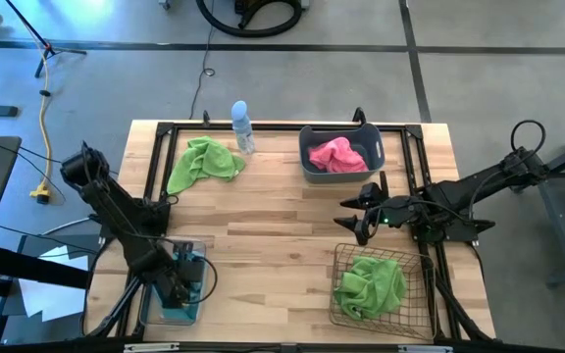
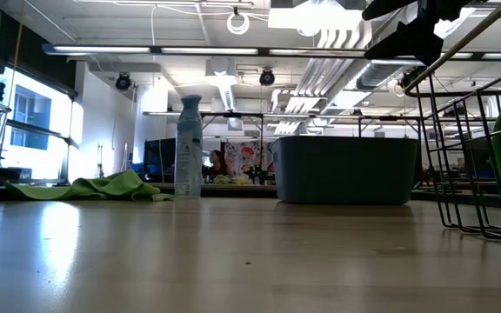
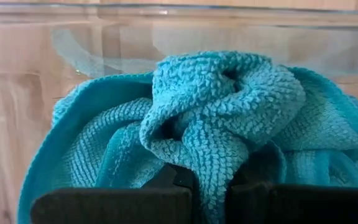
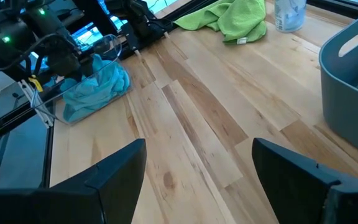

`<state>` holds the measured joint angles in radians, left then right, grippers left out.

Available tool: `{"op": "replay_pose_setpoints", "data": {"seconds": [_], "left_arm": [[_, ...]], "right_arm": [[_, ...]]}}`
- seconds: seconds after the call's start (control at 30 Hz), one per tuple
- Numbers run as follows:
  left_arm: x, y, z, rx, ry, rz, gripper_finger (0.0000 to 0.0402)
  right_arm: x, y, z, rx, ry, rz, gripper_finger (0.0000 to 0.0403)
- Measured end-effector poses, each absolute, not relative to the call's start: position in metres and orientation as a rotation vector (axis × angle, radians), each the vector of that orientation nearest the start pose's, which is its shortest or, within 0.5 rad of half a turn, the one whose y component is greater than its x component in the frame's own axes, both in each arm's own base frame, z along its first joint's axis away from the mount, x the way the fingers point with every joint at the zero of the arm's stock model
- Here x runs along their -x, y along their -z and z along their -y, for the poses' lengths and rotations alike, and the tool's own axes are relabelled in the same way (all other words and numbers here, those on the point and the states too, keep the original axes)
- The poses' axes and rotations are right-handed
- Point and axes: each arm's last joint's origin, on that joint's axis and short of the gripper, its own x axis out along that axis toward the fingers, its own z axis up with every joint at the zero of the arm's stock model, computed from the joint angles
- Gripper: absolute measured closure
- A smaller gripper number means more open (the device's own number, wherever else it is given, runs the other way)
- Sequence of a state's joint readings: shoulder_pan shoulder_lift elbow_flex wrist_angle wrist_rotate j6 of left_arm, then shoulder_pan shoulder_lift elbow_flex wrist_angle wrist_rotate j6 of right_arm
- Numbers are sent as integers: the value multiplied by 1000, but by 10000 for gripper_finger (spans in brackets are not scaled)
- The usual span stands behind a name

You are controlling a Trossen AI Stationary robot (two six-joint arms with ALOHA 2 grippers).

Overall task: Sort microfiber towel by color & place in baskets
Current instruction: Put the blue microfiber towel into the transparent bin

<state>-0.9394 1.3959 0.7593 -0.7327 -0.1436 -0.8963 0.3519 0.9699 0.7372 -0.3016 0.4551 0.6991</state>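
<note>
Clamping the teal towel [image 3: 216, 124] inside the clear bin [image 1: 170, 312], lower left, the left pincer [image 1: 179, 279] risks dragging it out unless released; right pincer [image 4: 197, 162] gapes apart.

The high view looks straight down on the whole table [image 1: 282, 211]. The low view sits at tabletop level, facing the tub [image 2: 344, 169]. The left wrist view presses close on the teal towel [image 3: 210, 118]; the right wrist view, farther back, shares it.
</note>
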Motion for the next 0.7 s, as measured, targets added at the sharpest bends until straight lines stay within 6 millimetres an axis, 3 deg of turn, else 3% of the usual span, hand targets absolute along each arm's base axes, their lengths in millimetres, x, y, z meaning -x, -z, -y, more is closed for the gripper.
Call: {"op": "replay_pose_setpoints", "data": {"seconds": [0.43, 0.7], "left_arm": [[-138, -163, 184, 23, 53, -1366, 387], [-141, -162, 181, 86, 53, -1424, 334]], "right_arm": [[-195, -275, -58, -468, 261, -433, 114], [-195, -275, -59, -468, 241, -447, 114]]}}
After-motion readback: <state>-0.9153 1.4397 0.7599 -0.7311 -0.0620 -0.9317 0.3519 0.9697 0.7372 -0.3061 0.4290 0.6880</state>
